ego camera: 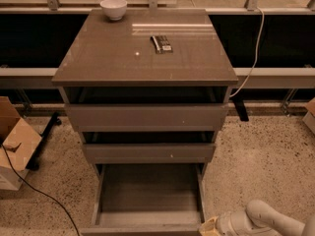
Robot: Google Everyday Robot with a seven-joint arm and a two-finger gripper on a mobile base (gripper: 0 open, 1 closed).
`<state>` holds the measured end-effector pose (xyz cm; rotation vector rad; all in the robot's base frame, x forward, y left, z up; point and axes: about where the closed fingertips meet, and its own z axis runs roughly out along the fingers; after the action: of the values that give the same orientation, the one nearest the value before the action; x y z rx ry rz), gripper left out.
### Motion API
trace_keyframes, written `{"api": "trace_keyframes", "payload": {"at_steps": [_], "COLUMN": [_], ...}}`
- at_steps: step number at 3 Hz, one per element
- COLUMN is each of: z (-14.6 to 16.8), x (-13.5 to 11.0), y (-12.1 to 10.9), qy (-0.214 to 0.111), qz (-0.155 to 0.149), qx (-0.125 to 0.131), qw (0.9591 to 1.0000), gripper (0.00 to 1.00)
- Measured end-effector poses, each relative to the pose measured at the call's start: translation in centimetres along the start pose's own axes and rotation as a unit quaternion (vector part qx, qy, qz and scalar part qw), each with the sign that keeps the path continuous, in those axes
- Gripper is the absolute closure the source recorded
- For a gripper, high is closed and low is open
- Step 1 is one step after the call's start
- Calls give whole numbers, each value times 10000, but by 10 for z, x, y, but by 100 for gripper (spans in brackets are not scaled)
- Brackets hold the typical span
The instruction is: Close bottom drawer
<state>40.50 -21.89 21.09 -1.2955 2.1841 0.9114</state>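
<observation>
Tool: the pale, yellow-tipped tool [210, 226] on my one white arm [268, 219] sits low over the speckled floor [266, 166], below and out in front of the counter's near right corner. I cannot tell whether it is apart or together.

Bottom drawer: the wide, shallow grey-brown bottom drawer [147, 193] is pulled well out from under the counter's near edge, and its tray shows bare. Its plain front runs along the very bottom of the view.

Key relation: the right end of the drawer front lies just beside the tool, on the tool's left as the camera sees it. I cannot tell whether they touch or sit a hair apart. The front's long axis runs parallel to the counter's near edge, and the closing travel runs across it, toward the far edge. I judge the tool must come round in front of the panel before it pushes straight in.

Nearer arm: there is only one, so no choice.

Risk: pushing at the right end alone could skew the drawer on its runners.

Drawers: three in the grey-brown cabinet [74, 102] — the top drawer [145, 117] and middle drawer [147, 152] look only slightly out.

On the glossy grey-brown counter [98, 58]: one white ceramic bowl [113, 8] at the far left corner, and one small dark flat packet [161, 44] nearer the far edge.

Floor: one brown cardboard box [15, 141] out past the left edge.
</observation>
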Motion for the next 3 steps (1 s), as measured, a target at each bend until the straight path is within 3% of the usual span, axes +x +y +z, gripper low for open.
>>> {"api": "trace_keyframes", "payload": {"at_steps": [3], "z": [0], "x": [0], "y": [0], "qy": [0], "qz": [0], "qx": [-1], "qw": [10000], "gripper": [13]}}
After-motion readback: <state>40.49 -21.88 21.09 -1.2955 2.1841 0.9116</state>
